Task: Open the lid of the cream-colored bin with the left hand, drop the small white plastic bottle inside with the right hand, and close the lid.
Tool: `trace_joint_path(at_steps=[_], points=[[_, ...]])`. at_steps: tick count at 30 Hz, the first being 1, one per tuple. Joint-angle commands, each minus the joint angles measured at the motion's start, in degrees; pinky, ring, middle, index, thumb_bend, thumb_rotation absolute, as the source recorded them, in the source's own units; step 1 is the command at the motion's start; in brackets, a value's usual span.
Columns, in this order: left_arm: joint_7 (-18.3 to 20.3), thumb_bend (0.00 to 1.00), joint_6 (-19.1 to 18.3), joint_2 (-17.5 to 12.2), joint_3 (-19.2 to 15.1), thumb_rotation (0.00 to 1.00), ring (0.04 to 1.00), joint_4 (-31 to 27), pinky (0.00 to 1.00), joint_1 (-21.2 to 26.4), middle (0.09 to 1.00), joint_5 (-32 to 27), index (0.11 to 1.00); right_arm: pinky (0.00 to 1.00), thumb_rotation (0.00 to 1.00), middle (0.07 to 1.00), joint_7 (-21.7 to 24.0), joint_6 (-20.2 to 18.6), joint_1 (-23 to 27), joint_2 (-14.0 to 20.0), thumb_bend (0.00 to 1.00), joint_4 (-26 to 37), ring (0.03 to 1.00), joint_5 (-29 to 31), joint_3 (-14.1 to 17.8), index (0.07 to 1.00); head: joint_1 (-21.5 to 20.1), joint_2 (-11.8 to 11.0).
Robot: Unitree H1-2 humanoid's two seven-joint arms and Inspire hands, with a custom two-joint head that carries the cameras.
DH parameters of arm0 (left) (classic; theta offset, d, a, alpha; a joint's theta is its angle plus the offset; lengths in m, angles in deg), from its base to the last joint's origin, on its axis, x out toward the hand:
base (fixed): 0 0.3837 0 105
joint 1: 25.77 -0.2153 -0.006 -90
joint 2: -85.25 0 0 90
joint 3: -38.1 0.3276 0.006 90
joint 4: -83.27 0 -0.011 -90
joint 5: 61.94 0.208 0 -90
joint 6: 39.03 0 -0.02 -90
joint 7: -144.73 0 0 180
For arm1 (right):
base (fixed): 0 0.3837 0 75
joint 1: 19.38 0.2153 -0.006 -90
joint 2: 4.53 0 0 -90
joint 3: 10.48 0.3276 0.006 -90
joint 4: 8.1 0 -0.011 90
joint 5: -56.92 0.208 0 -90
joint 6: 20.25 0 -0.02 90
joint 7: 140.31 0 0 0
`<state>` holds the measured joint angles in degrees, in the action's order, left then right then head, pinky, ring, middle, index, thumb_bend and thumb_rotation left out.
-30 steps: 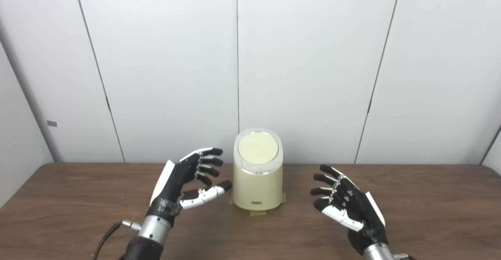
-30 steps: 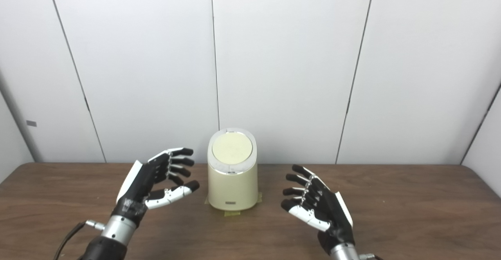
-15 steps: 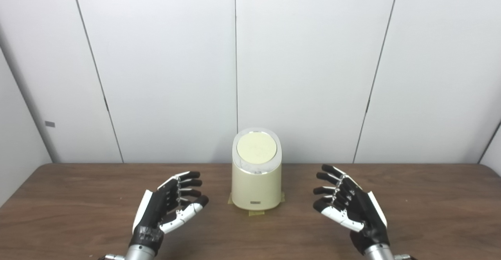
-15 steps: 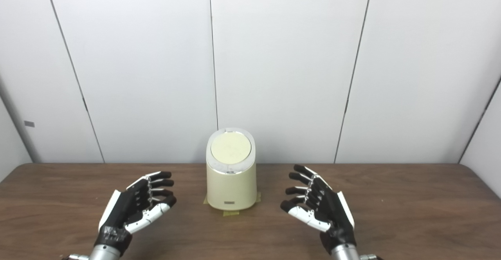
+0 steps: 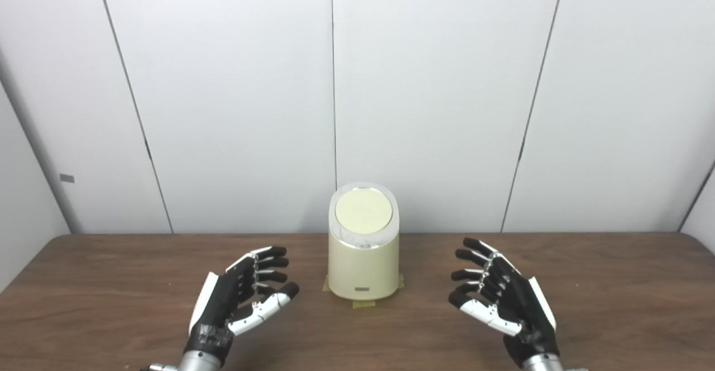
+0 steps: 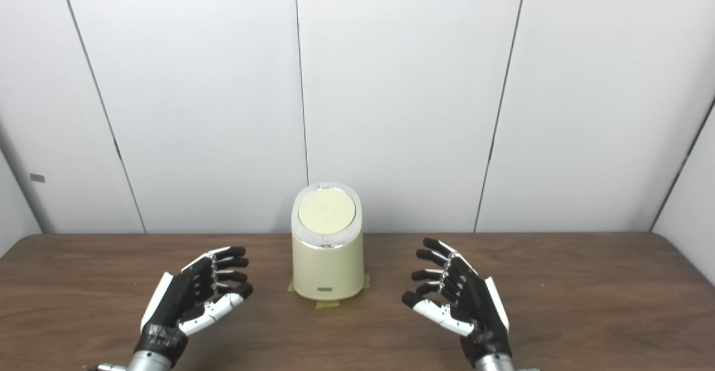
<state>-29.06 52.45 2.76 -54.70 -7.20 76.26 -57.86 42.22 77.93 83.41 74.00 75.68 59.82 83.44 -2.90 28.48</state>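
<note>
Lid (image 5: 363, 216) down, robot hands empty — that is what you see right now. The cream-colored bin (image 5: 363, 270) stands upright in the middle of the tabletop (image 5: 111, 281), close to the white wall, with bits of tape showing under its bottom edge. Its round lid sits flat on top and looks fully closed.

Your left robot hand (image 5: 240, 295) hovers low over the tabletop to the left of the bin, near it but not touching. Its fingers are spread apart and it grips nothing. Your right robot hand (image 5: 505, 298) waits on the other side, also spread wide and holding nothing, with a clear gap between it and the bin.

Now look for the small white plastic bottle — you will not find it. It is not on the tabletop and not in either robot hand. It may be inside the bin, but the closed lid hides that, so you cannot tell.

So which is it? Either nothing has begun, or every step is done. With the bottle out of sight and the lid shut, done seems the better guess.
</note>
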Motion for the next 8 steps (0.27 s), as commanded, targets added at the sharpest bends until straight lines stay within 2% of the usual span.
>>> trace_joint_path(at_steps=[1,8], points=[[-0.42,0.71,3.05,0.21,0.41,0.27,0.674,-0.46,0.56,1.7,0.732,-0.95,0.772,0.51,0.28,0.749,-0.14,1.91,0.89,0.54,0.85,2.7,0.614,0.01,0.14,0.783,0.14,0.01],[-0.91,0.72,4.1,0.74,1.32,0.26,0.681,0.39,0.59,1.43,0.733,-0.55,0.779,0.51,0.3,0.769,-0.48,1.92,0.44,0.95,0.85,2.76,0.632,-0.54,0.15,0.794,0.31,0.08]])
